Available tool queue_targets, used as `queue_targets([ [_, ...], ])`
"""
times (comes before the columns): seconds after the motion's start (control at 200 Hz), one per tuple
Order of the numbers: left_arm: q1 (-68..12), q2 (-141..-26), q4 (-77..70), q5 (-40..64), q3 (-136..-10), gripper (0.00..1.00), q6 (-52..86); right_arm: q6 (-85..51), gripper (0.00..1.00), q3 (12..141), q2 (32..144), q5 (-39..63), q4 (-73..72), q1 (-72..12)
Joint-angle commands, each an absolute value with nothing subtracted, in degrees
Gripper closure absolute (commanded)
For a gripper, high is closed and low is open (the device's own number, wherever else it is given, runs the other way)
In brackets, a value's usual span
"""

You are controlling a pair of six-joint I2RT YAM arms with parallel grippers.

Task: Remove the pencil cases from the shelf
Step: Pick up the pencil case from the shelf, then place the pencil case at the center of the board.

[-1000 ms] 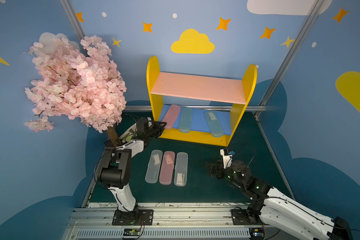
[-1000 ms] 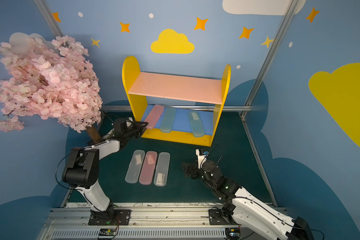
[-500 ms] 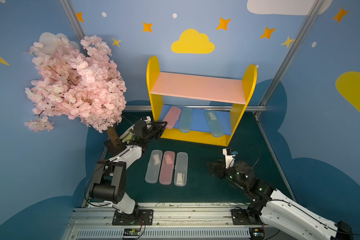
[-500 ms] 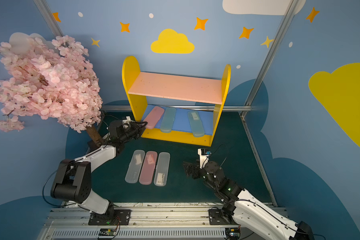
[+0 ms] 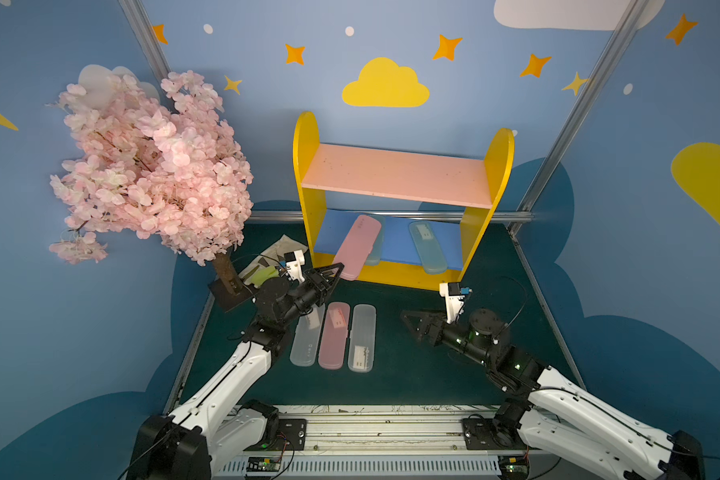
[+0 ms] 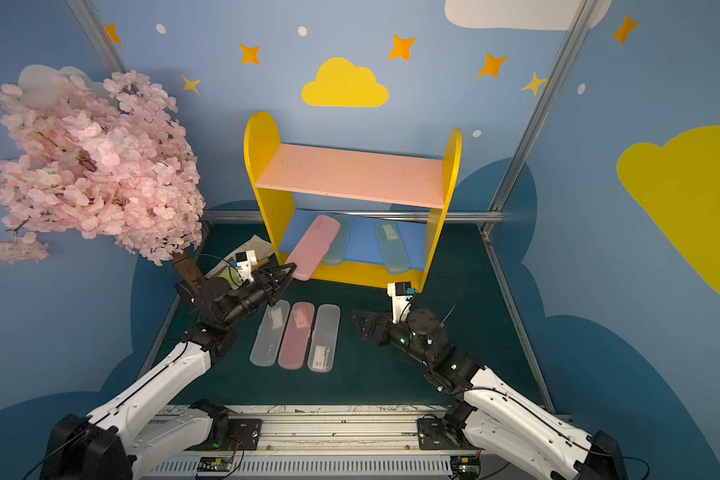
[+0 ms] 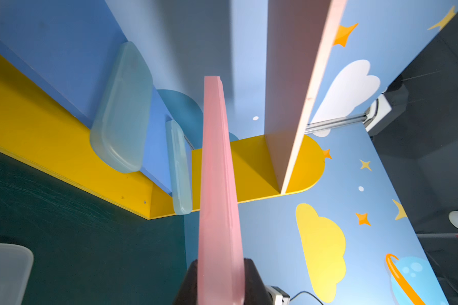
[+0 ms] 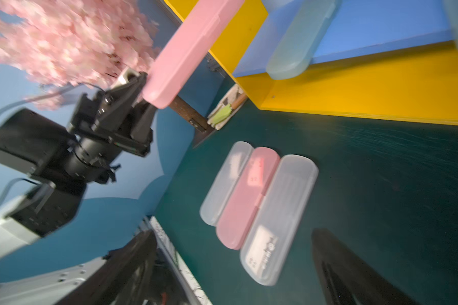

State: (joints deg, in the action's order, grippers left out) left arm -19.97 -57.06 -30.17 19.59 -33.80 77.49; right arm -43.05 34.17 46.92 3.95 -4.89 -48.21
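The fourth case is being taken out. A pink pencil case (image 5: 357, 246) is being pinched at its near end by the left gripper (image 5: 336, 270). The jaws are being squeezed tight on its flat sides, and this is being shown edge-on in the left wrist view.

The case is being held tilted. Its near end is sticking out past the yellow front edge of the shelf (image 5: 308, 178). Its far end is hanging over the blue lower board (image 5: 395, 249), under the pink upper board (image 5: 395, 174). In both top views a pale blue case (image 5: 376, 254) is partly being covered by it; whether the two are touching cannot be told. The other pale blue case (image 5: 428, 249) is lying further along the same board, apart from them.

A row of three cases (image 5: 335, 336) is lying side by side on the green mat (image 5: 433, 386). The right gripper (image 5: 409, 326) is being held wide open and empty, low over the mat near that row.

Next, the pink case probably needs to be pulled back and out. It should be kept clear of the yellow side and of the blue case, so that nothing is dragged along. Then it can be laid beside the row and let go. Two blue cases are left to be fetched.
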Motion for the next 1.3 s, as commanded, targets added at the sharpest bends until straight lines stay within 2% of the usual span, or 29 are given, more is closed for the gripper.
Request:
queue_targets([
  [0.0, -22.74, -51.89, -30.23, 15.80, -31.23, 0.97, 78.39, -50.27, 0.06, 38.22, 49.77, 10.18, -11.32, -47.91],
  [0.215, -26.00, -42.68, -28.68, 12.83, -27.28, 0.97, 79.05, -57.10, 0.10, 41.40, 53.77, 13.44, -18.36, -47.91],
  [0.365, -27.83, -39.61, -28.04, 11.06, -26.28, 0.97, 78.93, -59.98, 0.12, 41.37, 55.21, 12.19, -21.67, -47.95],
  [0.866, -35.28, -38.85, -31.10, 8.35, -26.41, 0.97, 77.46, -62.31, 0.21, 48.46, 63.68, 12.68, -24.24, -47.62],
  [1.297, -37.96, -39.67, -32.54, 8.35, -28.02, 0.97, 75.81, -68.49, 0.35, 48.87, 67.31, 13.46, -29.04, -46.28],
])
